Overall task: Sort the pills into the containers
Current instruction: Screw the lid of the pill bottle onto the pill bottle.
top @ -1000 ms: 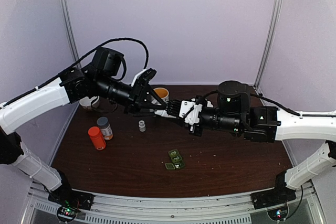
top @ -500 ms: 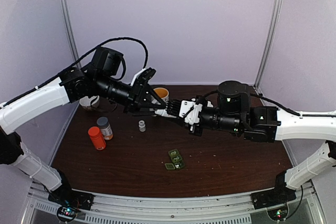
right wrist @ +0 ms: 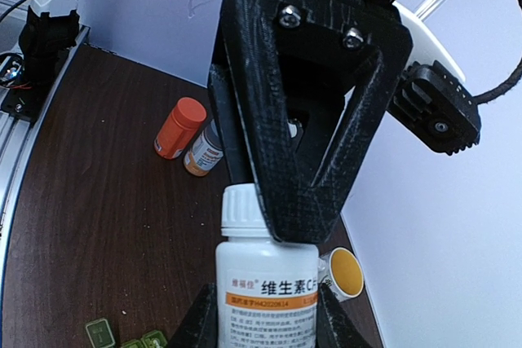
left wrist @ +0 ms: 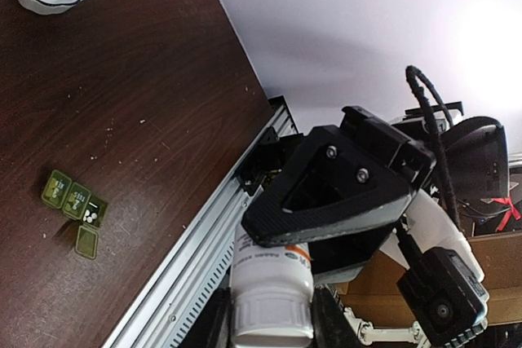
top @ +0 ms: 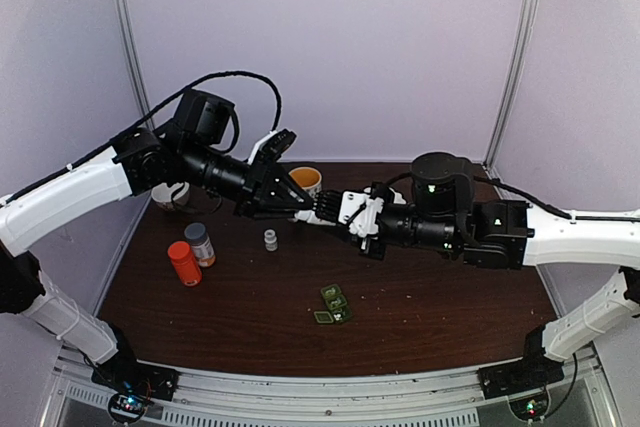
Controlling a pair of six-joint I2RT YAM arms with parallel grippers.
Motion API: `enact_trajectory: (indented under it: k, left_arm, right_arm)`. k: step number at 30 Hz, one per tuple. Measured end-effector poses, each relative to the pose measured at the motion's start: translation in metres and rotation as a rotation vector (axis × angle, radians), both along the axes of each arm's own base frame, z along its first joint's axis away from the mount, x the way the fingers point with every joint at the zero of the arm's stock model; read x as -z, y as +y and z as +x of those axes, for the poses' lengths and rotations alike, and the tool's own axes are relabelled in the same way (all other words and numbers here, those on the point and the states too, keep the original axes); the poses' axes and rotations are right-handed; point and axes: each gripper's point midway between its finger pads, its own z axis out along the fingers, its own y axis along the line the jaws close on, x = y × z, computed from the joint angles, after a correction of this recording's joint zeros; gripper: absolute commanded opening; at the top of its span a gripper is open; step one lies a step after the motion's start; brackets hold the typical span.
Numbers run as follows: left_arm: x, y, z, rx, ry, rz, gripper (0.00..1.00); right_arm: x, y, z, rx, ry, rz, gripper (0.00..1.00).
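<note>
The left gripper (top: 298,202) has been drawn in: its fingers are now clamped on the cap of the white plastic pill bottle with an orange label (right wrist: 267,283). The bottle's body is gripped by the part-closed right gripper (top: 319,215). The small dark-green rectangular pill box (top: 334,304) is seen on the table well below the fingers, and an orange cylindrical bottle (top: 184,262) is spotted off to their left.

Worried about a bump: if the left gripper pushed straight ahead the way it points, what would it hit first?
The white cap of the white plastic pill bottle that the right gripper holds. The cap sits between the left gripper's fingers, so contact looks near-immediate, though depth is unclear.
</note>
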Motion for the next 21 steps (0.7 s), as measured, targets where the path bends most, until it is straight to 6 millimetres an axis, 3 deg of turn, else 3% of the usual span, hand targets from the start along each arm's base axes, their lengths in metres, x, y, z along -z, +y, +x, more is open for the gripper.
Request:
enact_trajectory:
  k: [11,21]
  left_arm:
    - [-0.001,0.007,0.001,0.006,-0.078,0.014,0.04]
    - [-0.022,0.012,-0.021,0.085,-0.377,-0.016,0.01]
  right_arm:
    - [-0.002,0.007,-0.001,-0.074,0.148,0.008,0.00]
    - [-0.024,0.012,-0.021,-0.331,0.463,0.159,0.00]
